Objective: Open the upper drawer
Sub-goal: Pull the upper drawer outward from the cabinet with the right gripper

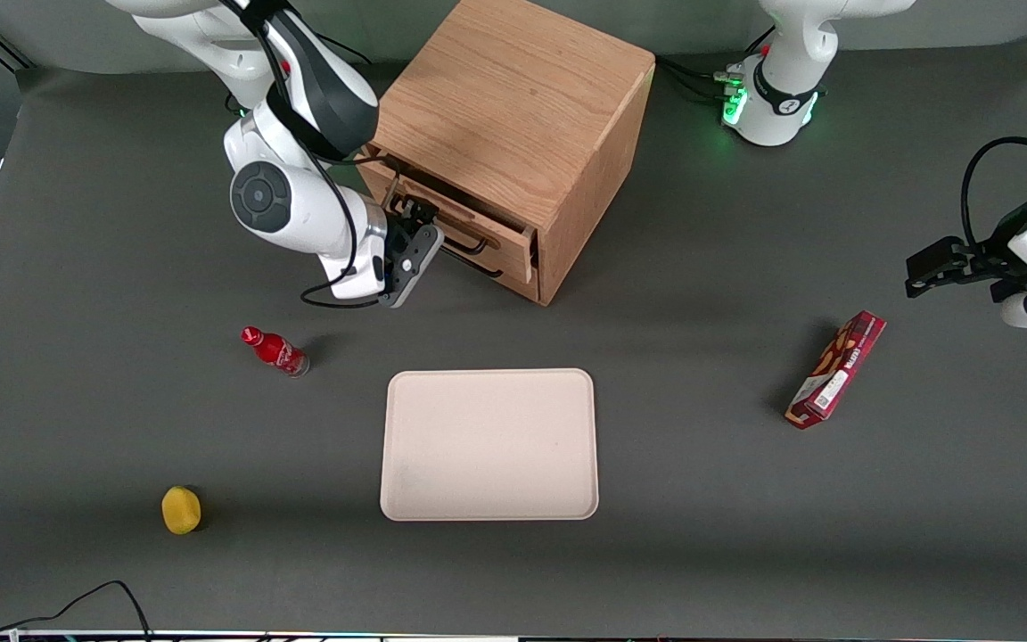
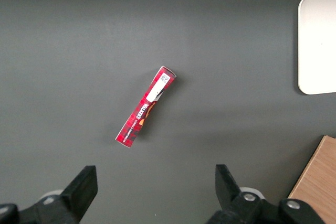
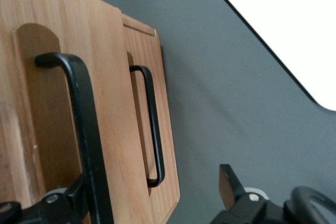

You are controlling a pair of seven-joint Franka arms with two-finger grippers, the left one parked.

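The gripper [image 1: 414, 234] straddles the upper drawer's [image 1: 469, 218] handle [image 3: 86, 129], fingers spread, unclamped; lower drawer's handle [image 3: 151, 129] just beside.

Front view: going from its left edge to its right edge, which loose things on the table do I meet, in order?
yellow ball → red bottle → beige tray → red box. The gripper is at the handle of the upper drawer, above the bottle and tray.

Robot lab tabletop

You're looking at a test bench: a dark grey mat [image 1: 701, 499] covers the table, white arm bases [image 1: 776, 98] are bolted along it with cables [image 1: 94, 597] trailing, and a few staged props sit spaced out.
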